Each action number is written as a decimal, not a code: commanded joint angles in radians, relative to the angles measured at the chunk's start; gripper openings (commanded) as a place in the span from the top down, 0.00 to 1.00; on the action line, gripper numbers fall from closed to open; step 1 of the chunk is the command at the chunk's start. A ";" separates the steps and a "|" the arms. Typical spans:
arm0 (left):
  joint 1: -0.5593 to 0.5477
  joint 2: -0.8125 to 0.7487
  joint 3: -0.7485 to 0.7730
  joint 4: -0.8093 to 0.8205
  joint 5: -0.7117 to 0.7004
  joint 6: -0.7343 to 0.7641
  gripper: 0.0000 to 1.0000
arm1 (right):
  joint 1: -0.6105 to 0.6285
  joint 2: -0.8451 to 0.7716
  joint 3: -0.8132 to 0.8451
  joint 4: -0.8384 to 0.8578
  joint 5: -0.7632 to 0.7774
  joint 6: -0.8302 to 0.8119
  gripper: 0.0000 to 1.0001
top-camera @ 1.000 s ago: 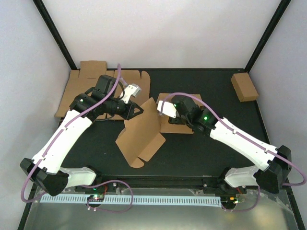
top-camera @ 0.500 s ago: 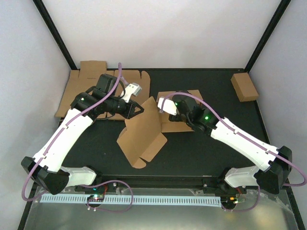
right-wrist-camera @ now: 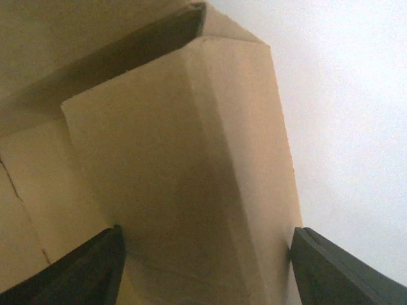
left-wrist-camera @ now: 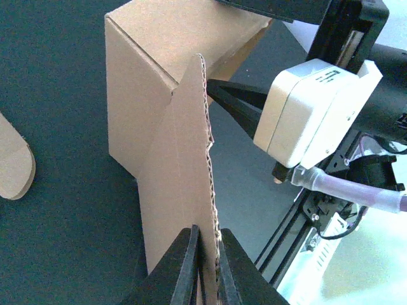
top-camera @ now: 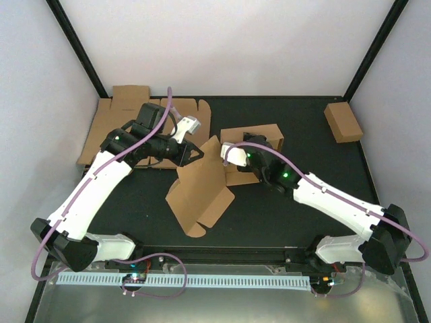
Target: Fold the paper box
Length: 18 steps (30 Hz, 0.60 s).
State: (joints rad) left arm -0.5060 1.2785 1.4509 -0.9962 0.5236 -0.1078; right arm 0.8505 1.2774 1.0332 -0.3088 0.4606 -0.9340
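- Left claw [top-camera: 196, 153] [left-wrist-camera: 208, 232] is clamped shut on the ragged corrugated edge of the paper box [top-camera: 199, 192], a plain brown die-cut cardboard mailer, holding one panel upright.
- Right claw [top-camera: 227, 152] [right-wrist-camera: 206, 232] has its dark fingers spread wide. A tan panel of the paper box [right-wrist-camera: 178, 159] fills the gap between them, and whether they press on it cannot be told.
- From the left wrist, the paper box [left-wrist-camera: 146, 101] shows a folded corner rising off the surface. The right arm's black fingertips [left-wrist-camera: 238, 96] reach in just behind the upright panel.
- Between the two white arms, the paper box is held over the middle of the flat black worktop [top-camera: 289, 215]. A flap with a rounded tab hangs in the air toward the near edge, and another part lies under the right wrist.
- Flat brown cardboard blanks [top-camera: 114, 124] lie at the far left corner, beyond the left arm.
- At the far right rests a small closed brown cardboard box [top-camera: 343, 122], well apart from the paper box.
- Plain white walls [top-camera: 222, 47] close in the worktop on three sides, and black frame posts [top-camera: 74, 44] slant up at the far corners.
- Along the near edge runs a silver metal rail with a white slotted strip [top-camera: 222, 280], and purple cables [top-camera: 168, 108] loop along both arms.
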 commanded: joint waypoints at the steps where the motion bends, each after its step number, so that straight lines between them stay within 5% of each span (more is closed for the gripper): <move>1: -0.011 -0.004 0.049 0.013 0.058 0.004 0.91 | -0.003 -0.025 -0.054 0.240 0.056 -0.082 0.29; 8: -0.011 -0.005 0.064 0.001 0.060 0.008 0.91 | -0.004 -0.047 -0.121 0.433 0.087 -0.141 0.52; 18: -0.010 0.022 0.100 -0.010 0.070 0.001 0.91 | -0.003 -0.057 -0.139 0.500 0.096 -0.136 0.67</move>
State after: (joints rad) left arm -0.5060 1.2888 1.5017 -1.0019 0.5289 -0.1078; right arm 0.8513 1.2415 0.9024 0.0978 0.5266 -1.0763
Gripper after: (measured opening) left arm 0.091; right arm 0.357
